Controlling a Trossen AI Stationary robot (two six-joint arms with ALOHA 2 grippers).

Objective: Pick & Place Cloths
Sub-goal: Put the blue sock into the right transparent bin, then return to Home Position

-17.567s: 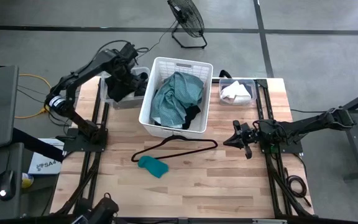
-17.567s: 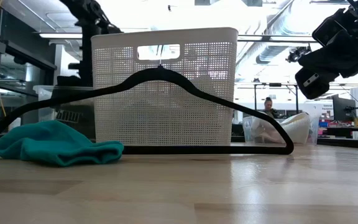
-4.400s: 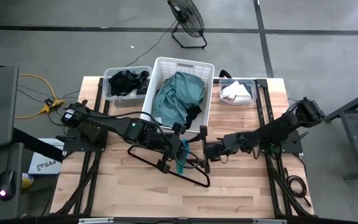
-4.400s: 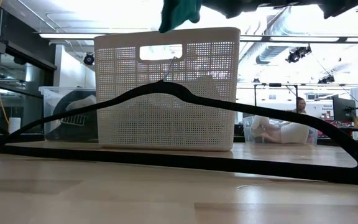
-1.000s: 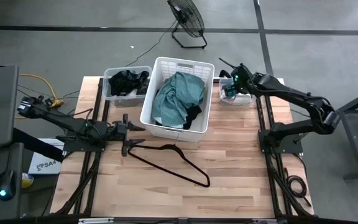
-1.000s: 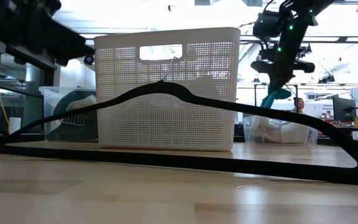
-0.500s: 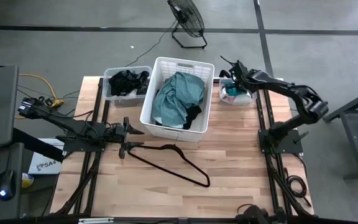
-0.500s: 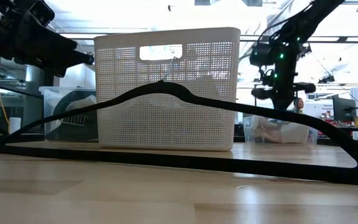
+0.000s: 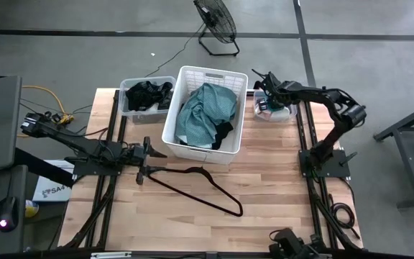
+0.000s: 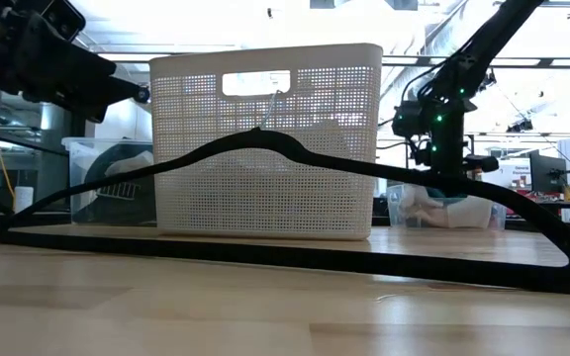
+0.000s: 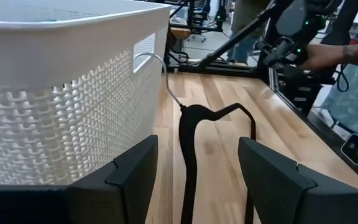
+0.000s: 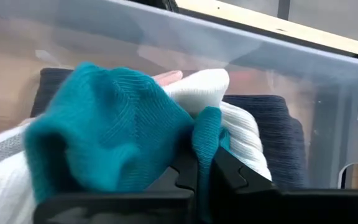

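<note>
Lowered into the clear bin (image 9: pixel 289 115): right tool (image 12: pixel 202 163) clenched on small teal cloth (image 12: pixel 107 140), release due next.

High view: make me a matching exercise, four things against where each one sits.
Things:
1. hanger
2. teal cloth
3. black cloth
4. left gripper

Places:
A. in the left clear bin
B. propped against the white basket
C. near the hanger's left end, open
D. in the right clear bin, held by the right gripper

Pairs: 1-B, 2-D, 3-A, 4-C
</note>
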